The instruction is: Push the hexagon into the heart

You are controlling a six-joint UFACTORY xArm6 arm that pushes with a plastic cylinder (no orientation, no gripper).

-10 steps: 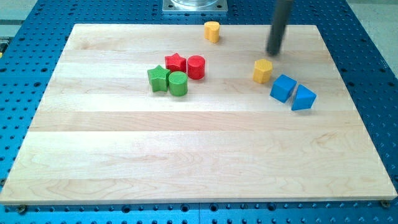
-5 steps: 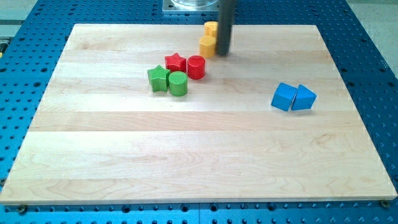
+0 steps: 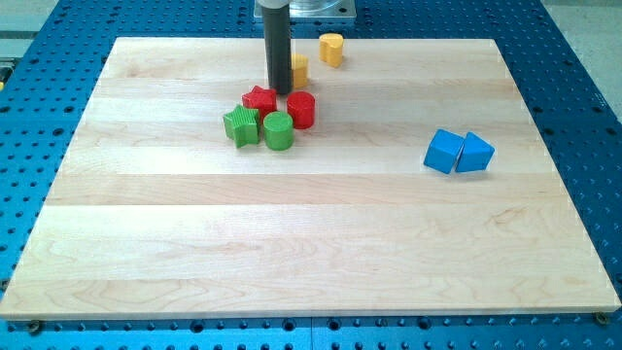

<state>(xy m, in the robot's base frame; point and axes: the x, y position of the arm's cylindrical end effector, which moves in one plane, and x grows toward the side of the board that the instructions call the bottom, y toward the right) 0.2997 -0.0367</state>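
Observation:
The yellow heart (image 3: pixel 332 48) sits near the top edge of the wooden board (image 3: pixel 311 233). The yellow hexagon (image 3: pixel 300 69) lies below and left of the heart, apart from it and partly hidden behind my dark rod. My tip (image 3: pixel 282 90) is just left of the hexagon, right above the red star (image 3: pixel 259 99) and close to the red cylinder (image 3: pixel 301 110).
A green star (image 3: pixel 241 125) and a green cylinder (image 3: pixel 278 130) sit just below the red blocks. A blue cube (image 3: pixel 444 151) and a blue triangular block (image 3: pixel 475 153) touch each other at the view's right. A metal arm base (image 3: pixel 306 8) is at the top.
My tip swept left from the view's right, carrying the hexagon up beside the heart, then past it. The hexagon now lies left of the heart, and the red and green stars shifted slightly left.

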